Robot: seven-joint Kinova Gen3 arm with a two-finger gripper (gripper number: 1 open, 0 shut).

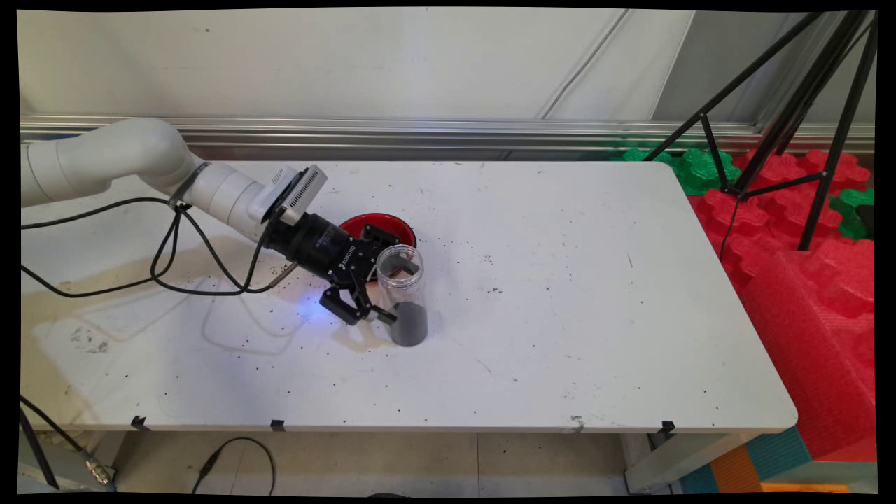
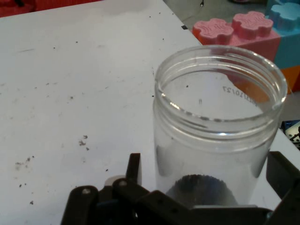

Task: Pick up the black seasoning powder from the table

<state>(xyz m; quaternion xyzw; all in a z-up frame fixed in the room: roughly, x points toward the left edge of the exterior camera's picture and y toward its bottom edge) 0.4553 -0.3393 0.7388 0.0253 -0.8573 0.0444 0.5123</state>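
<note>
Left of the jar (image 1: 404,294): white arm (image 1: 126,164) reaching in low over the table (image 1: 560,294), black cables (image 1: 168,259) hanging under it. Small dark specks (image 1: 252,343) dotted on the tabletop there, with faint stains (image 1: 84,339) farther left.

Just left of the jar: black gripper (image 1: 381,290), tilted down toward it. One finger (image 1: 383,316) low at the jar's near side, the other finger (image 1: 397,266) seen through the clear wall on the far side. From the hand camera, gripper (image 2: 206,180) spread wide, one finger (image 2: 134,168) left of the jar (image 2: 218,126) and one finger (image 2: 282,173) right of it, jar standing between them. Fingers close beside the glass; hard to say if they touch it, so maybe not gripping.

The jar itself: clear, upright, no lid, mouth open at the top. Standing on the table near its middle, a bit toward the left. Dark stuff (image 1: 409,323) filling the bottom part, seen also as a dark heap (image 2: 199,187) from the hand camera.

Just behind the jar: red bowl (image 1: 381,229), partly hidden by the gripper.

Right of the jar: bare white tabletop with a few more specks (image 1: 493,288). Well past the table's right edge: red and green foam blocks (image 1: 784,210) on the floor, and a black tripod (image 1: 805,112) standing over them.
</note>
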